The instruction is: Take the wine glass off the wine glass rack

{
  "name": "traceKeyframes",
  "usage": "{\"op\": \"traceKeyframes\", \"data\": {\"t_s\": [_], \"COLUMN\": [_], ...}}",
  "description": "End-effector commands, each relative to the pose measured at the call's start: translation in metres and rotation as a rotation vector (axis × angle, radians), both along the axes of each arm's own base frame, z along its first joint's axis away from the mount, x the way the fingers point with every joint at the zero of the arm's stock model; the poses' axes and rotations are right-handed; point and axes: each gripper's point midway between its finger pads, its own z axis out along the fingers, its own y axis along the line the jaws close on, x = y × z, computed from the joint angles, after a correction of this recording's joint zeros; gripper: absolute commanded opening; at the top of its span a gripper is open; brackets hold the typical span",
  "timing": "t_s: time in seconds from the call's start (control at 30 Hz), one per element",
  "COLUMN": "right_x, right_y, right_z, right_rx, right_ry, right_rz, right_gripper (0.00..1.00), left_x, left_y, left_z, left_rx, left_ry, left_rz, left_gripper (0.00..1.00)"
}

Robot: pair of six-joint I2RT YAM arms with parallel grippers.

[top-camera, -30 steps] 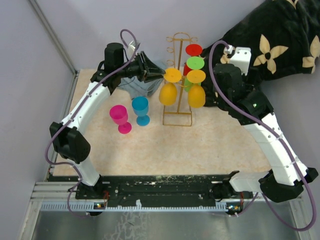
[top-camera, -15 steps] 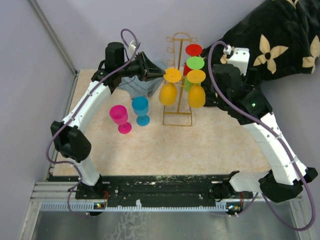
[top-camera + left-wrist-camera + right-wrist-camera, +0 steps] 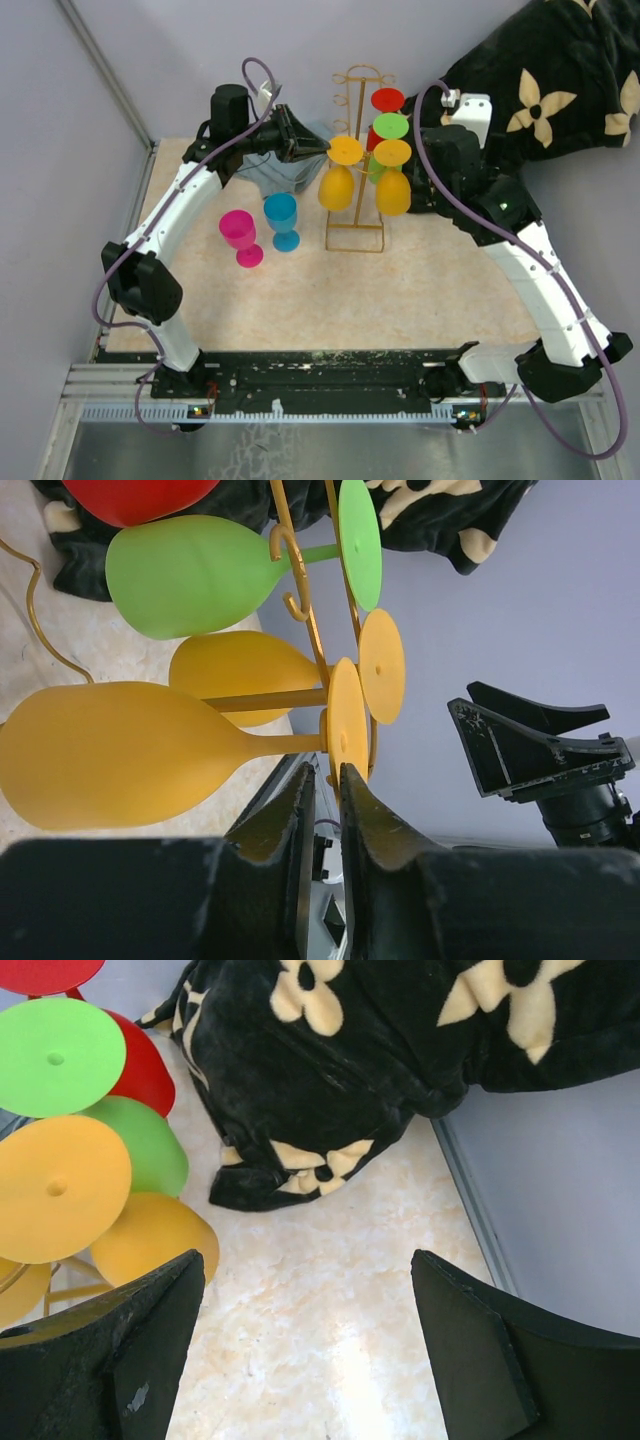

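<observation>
While the wine glass (image 3: 110,755) is flanked at its foot by the near-shut left gripper (image 3: 325,775), hold is unclear. Right gripper (image 3: 308,1260) is spread, empty.

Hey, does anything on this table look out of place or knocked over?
Nothing is knocked over: the pink glass and blue glass stand upright, and so does the rack. The odd thing is a black flowered blanket spilling onto the far right corner of the table, close to the rack.

Bright, even, diffuse; faint soft shadows on table (image 3: 430,290); crisp overall, left gripper (image 3: 324,776) slightly blurred at 6 o'clock.
</observation>
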Motion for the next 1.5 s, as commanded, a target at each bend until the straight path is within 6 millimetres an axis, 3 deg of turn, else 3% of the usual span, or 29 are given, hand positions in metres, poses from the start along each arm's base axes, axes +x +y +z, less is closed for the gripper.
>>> {"op": "traceKeyframes", "data": {"t_s": [0.0,0.33,0.9,1.47], "right_x": [0.007,0.009,0.012,0.024], "right_y": [0.005,0.005,0.005,0.012], "right_z": [0.006,0.003,-0.005,-0.006], "right_rx": [0.041,0.041,0.031,0.015], "right_ry": [-0.028,-0.018,0.003,0.018], "right_rz": [0.013,0.013,0.015,0.031], "right_gripper": [0.84,0.84,0.84,0.85], "left_x": [-0.003,-0.004,0.002,0.002], "left_y": [-0.006,-0.006,0.003,0.015], "left_z": [0.011,0.013,0.032,0.032], "left_rx": [-0.026,-0.031,-0.027,-0.030], "left_ry": [-0.027,-0.024,-0.002,0.042], "left_rz": [-0.029,-0.033,0.049,0.090], "left_gripper": [0.19,0.00,0.00,0.00]}}
